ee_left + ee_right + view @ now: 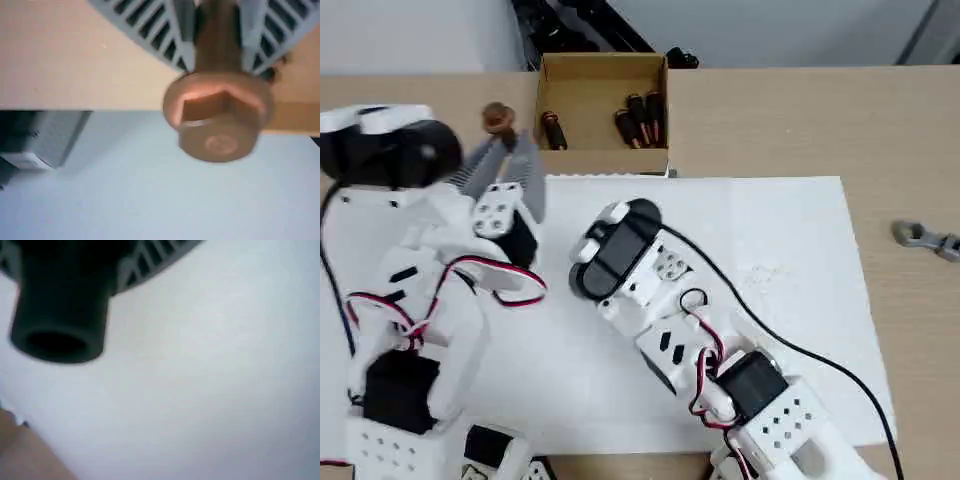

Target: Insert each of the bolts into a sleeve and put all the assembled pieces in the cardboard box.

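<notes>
Holding stage before insertion, I judge | high: left claw (502, 140) pinches bolt (499, 117) just beside box (603, 160), finished pieces (638, 118) inside | left wrist: bolt head faces camera | right wrist: right claw (65, 265) pinches sleeve (60, 315), bore open | next: line shank with bore, then push; needs the 2 arms meeting.

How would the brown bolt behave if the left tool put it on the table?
The bolt is probably stiff and light: it looks like moulded plastic. Its round flange may let it roll, though the hexagonal head could stop it.
</notes>
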`<action>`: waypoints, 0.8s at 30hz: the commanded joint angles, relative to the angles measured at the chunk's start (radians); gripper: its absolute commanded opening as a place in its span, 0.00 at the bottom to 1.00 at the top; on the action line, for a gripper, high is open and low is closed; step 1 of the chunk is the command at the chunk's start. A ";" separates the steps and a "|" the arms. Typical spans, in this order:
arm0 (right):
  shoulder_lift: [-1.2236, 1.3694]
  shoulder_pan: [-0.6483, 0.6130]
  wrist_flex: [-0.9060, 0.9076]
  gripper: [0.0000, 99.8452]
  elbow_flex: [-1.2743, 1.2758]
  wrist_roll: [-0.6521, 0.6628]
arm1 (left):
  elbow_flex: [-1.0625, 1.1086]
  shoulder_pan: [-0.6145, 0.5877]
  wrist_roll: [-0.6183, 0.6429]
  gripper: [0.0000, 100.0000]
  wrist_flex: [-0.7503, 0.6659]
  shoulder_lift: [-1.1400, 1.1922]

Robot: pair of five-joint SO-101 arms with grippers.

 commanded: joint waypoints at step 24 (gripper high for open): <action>-0.535 0.140 -0.166 0.00 0.247 -0.044 | 0.311 0.063 -0.008 0.01 -0.247 -0.227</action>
